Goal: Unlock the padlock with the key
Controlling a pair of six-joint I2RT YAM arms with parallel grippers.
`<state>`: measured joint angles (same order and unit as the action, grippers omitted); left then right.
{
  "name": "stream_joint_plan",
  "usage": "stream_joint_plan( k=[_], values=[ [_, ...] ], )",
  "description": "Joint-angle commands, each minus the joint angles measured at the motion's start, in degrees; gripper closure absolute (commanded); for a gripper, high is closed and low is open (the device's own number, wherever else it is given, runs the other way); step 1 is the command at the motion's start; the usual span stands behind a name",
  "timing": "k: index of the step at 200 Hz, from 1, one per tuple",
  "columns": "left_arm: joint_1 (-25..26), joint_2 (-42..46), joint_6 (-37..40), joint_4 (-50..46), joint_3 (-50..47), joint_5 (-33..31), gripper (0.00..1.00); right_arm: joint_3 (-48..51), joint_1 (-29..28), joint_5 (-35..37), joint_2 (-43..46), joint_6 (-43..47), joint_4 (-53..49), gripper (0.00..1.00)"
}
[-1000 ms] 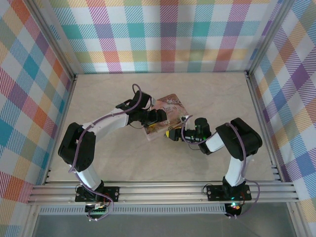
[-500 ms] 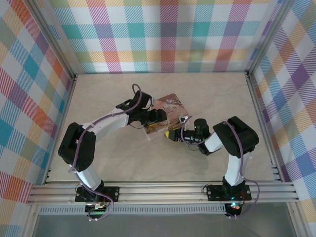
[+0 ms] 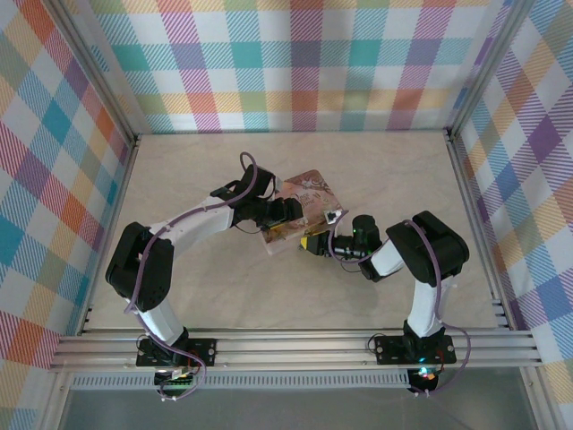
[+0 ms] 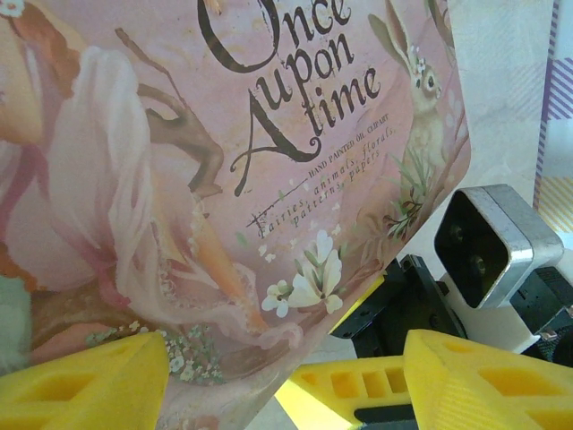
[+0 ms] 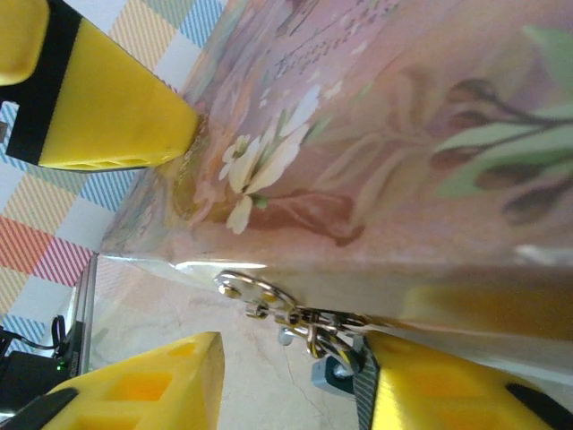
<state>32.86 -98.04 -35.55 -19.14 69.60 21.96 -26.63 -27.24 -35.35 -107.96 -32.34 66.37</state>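
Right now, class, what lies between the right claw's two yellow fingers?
Right wrist view: silvery rings and a bluish piece, probably the padlock, at the edge of the pink tin.

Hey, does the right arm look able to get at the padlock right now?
Probably yes. The padlock sits beside the tin, between the fingers of the open right gripper, close to one that partly hides it. Nothing seems to block the way.

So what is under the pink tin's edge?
Silvery rings hang from the tin, with a bluish corner of the padlock below. A yellow finger of the right gripper covers the rest.
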Motion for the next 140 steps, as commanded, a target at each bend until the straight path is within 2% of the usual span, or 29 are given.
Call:
stream_joint_plan(
  k=[1, 140],
  values=[
    [0.6, -1.9, -0.4, -0.2, 0.0, -0.5, 0.3, -0.3, -0.3, -1.6, 0.6, 0.8, 1.0, 0.61],
    [0.6, -1.8, -0.3, -0.6, -0.2, -0.9, 0.3, 0.4, -0.4, 1.4, 2.9, 2.2, -3.8, 0.91]
  ],
)
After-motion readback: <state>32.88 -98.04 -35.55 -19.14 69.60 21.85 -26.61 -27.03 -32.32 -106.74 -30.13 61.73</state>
